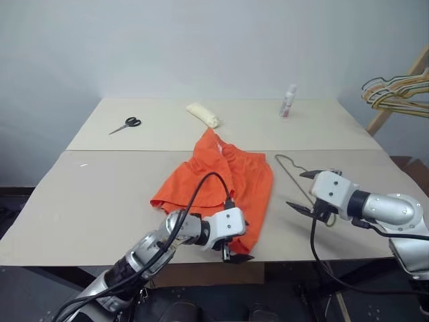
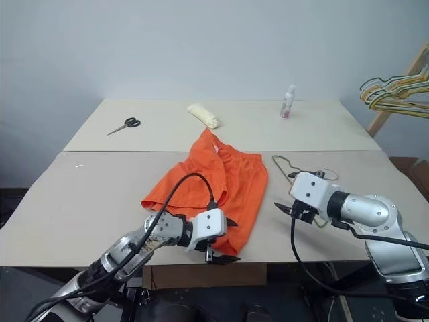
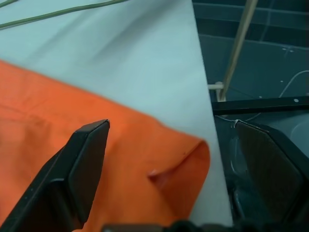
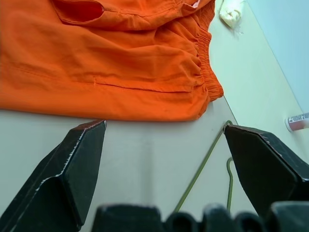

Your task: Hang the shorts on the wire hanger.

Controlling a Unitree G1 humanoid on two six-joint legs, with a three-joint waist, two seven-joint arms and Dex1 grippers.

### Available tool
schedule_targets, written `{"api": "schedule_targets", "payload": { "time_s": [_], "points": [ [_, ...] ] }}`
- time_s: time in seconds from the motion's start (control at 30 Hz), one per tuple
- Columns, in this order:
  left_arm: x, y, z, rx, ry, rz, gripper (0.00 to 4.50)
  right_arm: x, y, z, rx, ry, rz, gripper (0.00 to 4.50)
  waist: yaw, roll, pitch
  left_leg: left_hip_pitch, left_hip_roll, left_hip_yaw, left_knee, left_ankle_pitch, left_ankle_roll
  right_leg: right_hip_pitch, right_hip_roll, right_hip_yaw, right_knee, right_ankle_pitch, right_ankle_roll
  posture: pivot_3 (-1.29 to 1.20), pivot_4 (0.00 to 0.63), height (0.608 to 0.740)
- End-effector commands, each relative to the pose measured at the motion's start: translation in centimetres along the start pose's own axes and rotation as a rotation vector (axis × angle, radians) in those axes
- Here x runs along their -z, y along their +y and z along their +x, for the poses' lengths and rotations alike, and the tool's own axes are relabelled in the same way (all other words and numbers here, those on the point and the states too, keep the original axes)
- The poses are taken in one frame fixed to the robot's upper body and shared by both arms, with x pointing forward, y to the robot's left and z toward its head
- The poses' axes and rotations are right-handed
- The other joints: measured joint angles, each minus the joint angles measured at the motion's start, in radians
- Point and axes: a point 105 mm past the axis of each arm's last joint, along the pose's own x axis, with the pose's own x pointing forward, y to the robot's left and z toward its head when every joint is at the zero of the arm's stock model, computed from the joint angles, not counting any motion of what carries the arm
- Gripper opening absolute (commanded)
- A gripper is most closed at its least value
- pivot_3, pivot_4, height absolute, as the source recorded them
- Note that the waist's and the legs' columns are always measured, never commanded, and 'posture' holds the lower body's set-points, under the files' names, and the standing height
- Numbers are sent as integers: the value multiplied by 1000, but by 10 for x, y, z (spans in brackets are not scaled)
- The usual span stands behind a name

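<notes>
The orange shorts (image 1: 221, 176) lie flat in the middle of the table, waistband toward the far side. The wire hanger (image 1: 289, 171) lies on the table just right of them, its thin wire (image 4: 203, 169) running beside the waistband corner. My left gripper (image 2: 231, 239) hovers open at the near hem of the shorts, by the table's front edge. In the left wrist view that hem corner (image 3: 145, 154) sits between its fingers (image 3: 89, 159), which do not touch it. Over the hanger's near part my right gripper (image 1: 296, 189) is open and holds nothing.
Scissors (image 1: 126, 125), a pale yellow cloth roll (image 1: 203, 114) and a small bottle (image 1: 288, 100) lie on the far half of the table. A wooden rack with several hangers (image 1: 395, 94) stands off the table's right side. The table's front edge (image 1: 281, 260) is close to my left gripper.
</notes>
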Motion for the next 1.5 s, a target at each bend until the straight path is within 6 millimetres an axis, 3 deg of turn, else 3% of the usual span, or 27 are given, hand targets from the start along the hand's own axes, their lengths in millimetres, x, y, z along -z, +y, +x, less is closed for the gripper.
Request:
{"api": "schedule_targets", "payload": {
  "time_s": [0.03,0.1,0.2,0.6,0.7,0.77,0.97,1.1,1.3,1.5],
  "points": [
    [2,8,1,-55,39,7,4500,-10,-11,-6,53,-16,-34,4469,-6,0,0,0,0,0,0,0,0,0,0,0,0,0,0,128,0,740],
    [8,9,1,-57,75,-6,4500,-9,-11,-5,50,-10,-37,4469,-11,1,-1,1,0,0,0,0,0,1,0,0,0,0,0,129,0,740],
    [15,8,-1,-44,123,-24,3913,-9,-12,-5,51,-9,-39,4500,-18,1,-1,3,0,0,0,0,0,3,0,0,0,-1,1,128,0,740],
    [27,11,4,-86,177,-9,30,-10,-15,-2,62,-9,-44,4500,-18,2,-1,6,0,0,0,-1,1,6,0,1,0,-1,1,131,0,740],
    [28,13,2,-98,178,-7,30,-10,-14,-1,63,-8,-39,4500,-18,2,-1,6,0,0,0,-1,1,6,0,1,0,-1,1,129,0,740],
    [27,15,-11,-111,193,35,30,-8,-13,0,63,0,-41,4500,-19,2,-1,6,0,0,0,-1,1,6,0,1,0,-1,1,116,0,740],
    [17,4,-77,-124,150,76,30,4,-6,6,30,26,-32,4500,-36,3,-2,7,5,1,-1,-1,1,5,0,1,2,-2,0,152,0,740],
    [17,7,-123,-214,169,65,30,5,-2,18,1,11,-80,4500,-40,3,-1,9,6,1,-1,-1,1,6,0,1,1,-3,0,174,0,740],
    [4,6,-181,-299,47,-25,30,10,9,53,-63,-13,-273,4500,-44,3,-1,11,6,1,-2,-1,1,7,0,1,2,-3,0,203,0,740],
    [4,17,-221,-451,39,-39,30,3,16,85,-106,-87,-327,4500,-44,4,-1,12,5,1,-4,0,0,7,0,1,3,-4,-1,227,0,740]
  ]
}}
